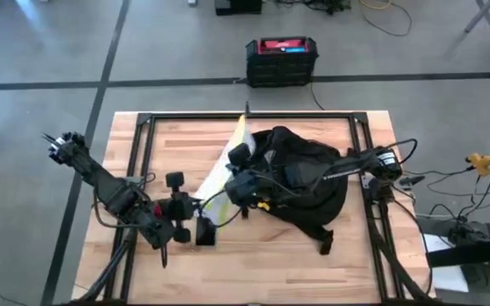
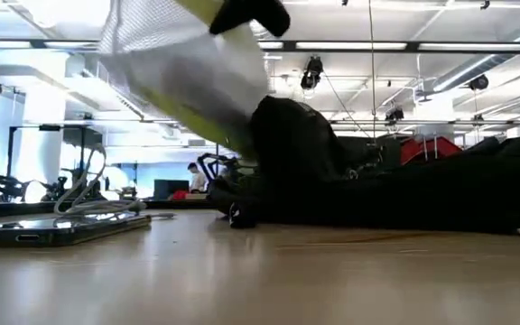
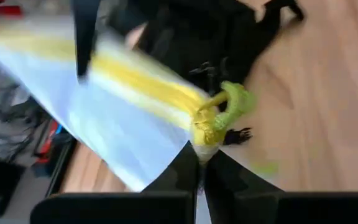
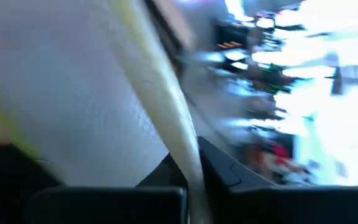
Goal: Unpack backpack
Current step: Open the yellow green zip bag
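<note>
The left gripper [image 1: 201,223] sits about midway between the front and back edges of the table [image 1: 177,144], left of centre. Its fingers are clenched on one end of a pale mesh pouch [image 1: 224,174] with a yellow band; the left wrist view shows the yellow drawstring end [image 3: 211,127] pinched between the fingertips.

The pouch slants from that grip up toward the back edge, off the table surface.

The right gripper [image 1: 239,189] is at the table's centre, at the left rim of the backpack [image 1: 309,183]. Its fingers are closed on the pouch's edge, as the right wrist view shows.

The backpack lies slumped on the right half of the table, straps trailing toward the front edge.

Handling judgement: the backpack is soft and collapses under load, so grip a fabric rim or strap. The pouch appears light and limp; hold it at both ends.
</note>
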Motion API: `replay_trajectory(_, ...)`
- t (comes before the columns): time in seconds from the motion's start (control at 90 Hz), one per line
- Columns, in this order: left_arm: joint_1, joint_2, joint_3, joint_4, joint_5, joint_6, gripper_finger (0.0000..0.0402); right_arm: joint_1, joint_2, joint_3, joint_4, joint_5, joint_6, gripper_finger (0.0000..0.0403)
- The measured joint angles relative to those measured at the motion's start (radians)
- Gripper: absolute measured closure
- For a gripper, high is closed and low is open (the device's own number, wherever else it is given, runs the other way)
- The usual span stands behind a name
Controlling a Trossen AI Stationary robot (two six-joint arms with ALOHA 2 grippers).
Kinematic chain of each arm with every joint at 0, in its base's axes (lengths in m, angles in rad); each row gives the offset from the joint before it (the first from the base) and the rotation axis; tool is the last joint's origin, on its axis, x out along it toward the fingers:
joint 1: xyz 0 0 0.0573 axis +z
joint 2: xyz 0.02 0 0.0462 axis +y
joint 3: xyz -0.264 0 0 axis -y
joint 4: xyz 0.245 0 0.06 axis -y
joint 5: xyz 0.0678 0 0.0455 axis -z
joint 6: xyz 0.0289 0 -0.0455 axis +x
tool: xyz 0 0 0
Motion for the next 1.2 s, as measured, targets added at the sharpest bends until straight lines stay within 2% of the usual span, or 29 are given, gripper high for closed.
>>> replay_trajectory(0.167,-0.003,-0.039,-0.009,-0.073,-0.093,-0.061,0.038,0.066,-0.008,0.0,0.024,0.229,-0.11,0.0402)
replay_trajectory(0.3,-0.004,-0.082,-0.01,-0.06,-0.137,-0.051,0.0348,0.121,-0.01,0.0,0.029,0.42,-0.17,0.0403)
replay_trajectory(0.422,-0.004,-0.098,-0.023,0.008,-0.127,-0.049,0.0311,0.175,-0.012,0.0,-0.008,0.554,-0.125,0.0403)
replay_trajectory(0.511,-0.004,-0.092,-0.061,0.091,-0.089,-0.046,0.0284,0.211,-0.012,0.0,-0.071,0.587,0.008,0.0403)
replay_trajectory(0.578,-0.004,-0.084,-0.098,0.152,-0.054,-0.048,0.0266,0.23,-0.012,0.001,-0.164,0.547,0.177,0.0403)
replay_trajectory(0.633,-0.008,-0.073,-0.135,0.202,-0.028,-0.061,0.0252,0.239,-0.012,0.001,-0.279,0.453,0.365,0.0403)
replay_trajectory(0.722,-0.018,-0.066,-0.197,0.269,-0.002,-0.119,0.0233,0.218,-0.012,0.001,-0.449,0.155,0.705,0.0403)
replay_trajectory(0.8,-0.02,-0.064,-0.256,0.354,-0.01,-0.176,0.0219,0.18,-0.012,-0.017,-0.503,-0.053,0.885,0.0403)
replay_trajectory(0.889,-0.019,-0.059,-0.354,0.496,-0.009,-0.211,0.0204,0.155,-0.012,-0.048,-0.507,-0.116,0.943,0.0403)
replay_trajectory(1.089,-0.017,-0.054,-0.585,0.989,-0.069,-0.198,0.0177,0.112,-0.012,-0.066,-0.486,-0.288,0.97,0.0403)
replay_trajectory(1.2,-0.016,-0.022,-0.676,1.28,-0.087,-0.155,0.0164,0.089,-0.012,-0.067,-0.477,-0.308,0.971,0.0403)
